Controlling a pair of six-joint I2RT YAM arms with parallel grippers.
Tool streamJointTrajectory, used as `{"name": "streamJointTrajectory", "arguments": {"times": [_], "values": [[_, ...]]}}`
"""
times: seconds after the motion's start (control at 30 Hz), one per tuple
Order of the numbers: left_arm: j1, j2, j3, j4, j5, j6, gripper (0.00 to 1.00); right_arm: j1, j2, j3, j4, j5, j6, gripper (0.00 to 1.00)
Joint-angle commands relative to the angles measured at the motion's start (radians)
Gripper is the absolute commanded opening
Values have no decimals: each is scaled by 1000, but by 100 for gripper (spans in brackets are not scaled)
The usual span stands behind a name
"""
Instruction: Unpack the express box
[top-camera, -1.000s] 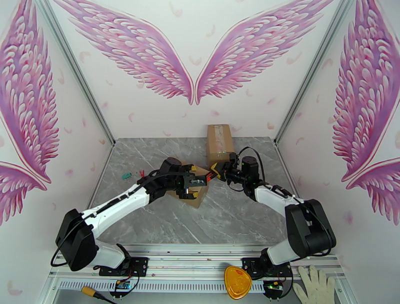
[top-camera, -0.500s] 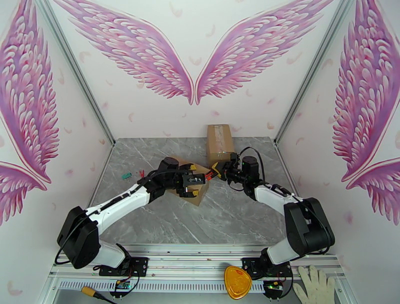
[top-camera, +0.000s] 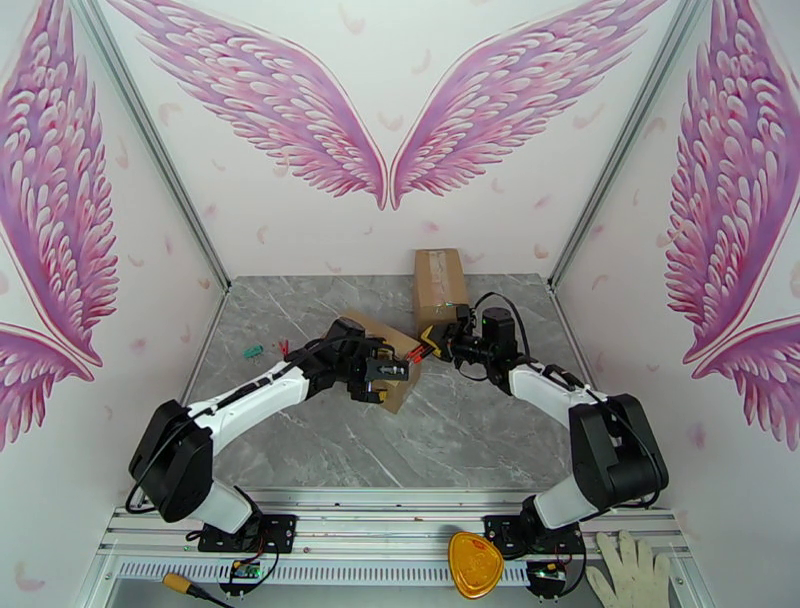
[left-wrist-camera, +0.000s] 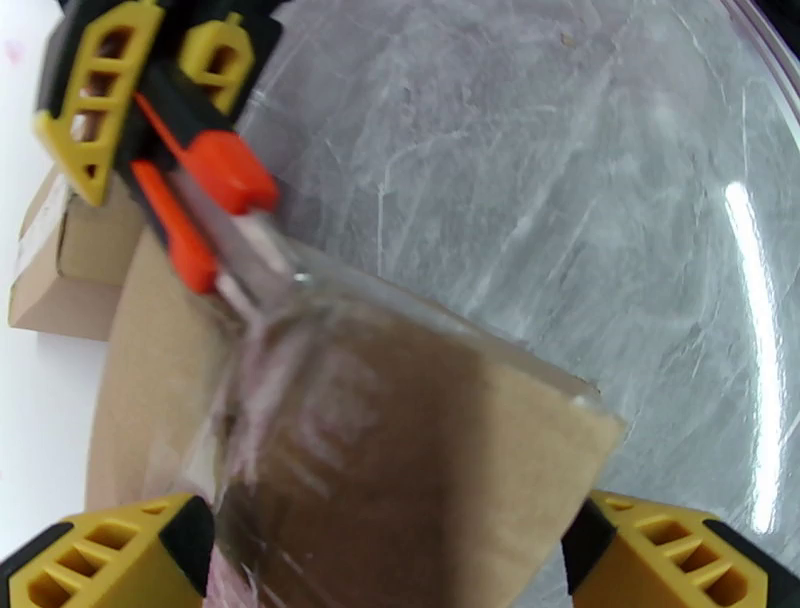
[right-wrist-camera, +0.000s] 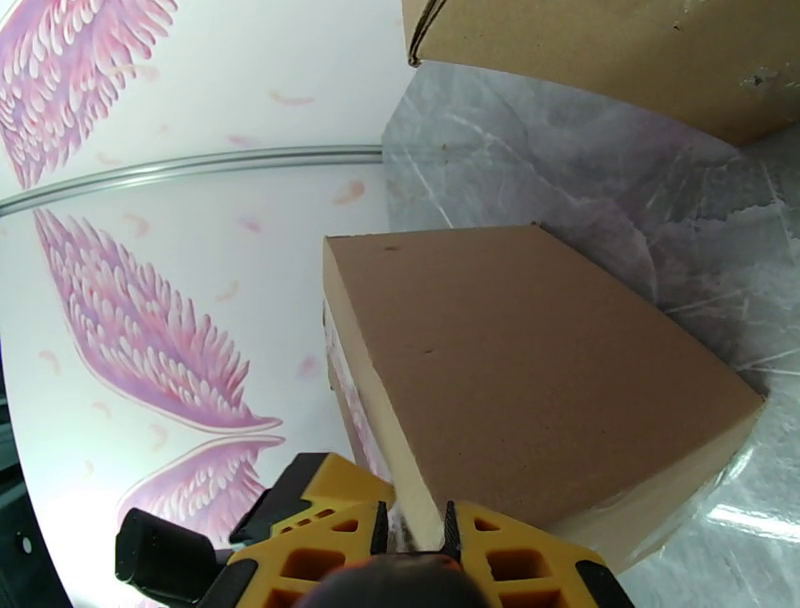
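Note:
The express box (top-camera: 396, 338) is a small brown carton sealed with clear tape, tilted up off the grey table near its middle. My left gripper (top-camera: 385, 372) spans it, one finger pressed on each side, as the left wrist view shows around the box (left-wrist-camera: 400, 430). My right gripper (top-camera: 432, 345) is shut on an orange-red two-handled tool (left-wrist-camera: 205, 180). The tool's tip rests at the taped top edge of the box. In the right wrist view the box (right-wrist-camera: 520, 370) sits just ahead of the right gripper (right-wrist-camera: 418, 530), with its edge between the fingers.
A second, larger cardboard box (top-camera: 440, 280) stands against the back wall, just behind the right gripper. Small green (top-camera: 254, 351) and red (top-camera: 283, 347) bits lie on the table's left. An orange object (top-camera: 475, 565) and a white glove (top-camera: 630, 570) lie by the front rail.
My left gripper has drawn back to the left and turned, tipping the box with it. The right gripper with the tool has shifted slightly towards the box.

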Motion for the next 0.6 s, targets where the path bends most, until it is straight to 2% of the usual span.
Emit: {"name": "streamJointTrajectory", "arguments": {"times": [0.0, 0.13, 0.33, 0.43, 0.57], "values": [[-4, 31, 8, -13, -75, 14, 96, 14, 11, 9, -34, -64, -6, 0], [15, 32, -2, 95, -70, -58, 95, 13, 8, 0, -32, -86, -13, 0], [42, 32, -31, 112, -68, -66, 93, 7, 22, -10, -39, -187, -19, 0], [52, 33, -40, 111, -83, -48, 93, -3, 18, 0, -97, -240, -50, 0], [57, 37, -47, 120, -108, -24, 92, -13, 4, 42, -273, -280, -158, 0]]}}
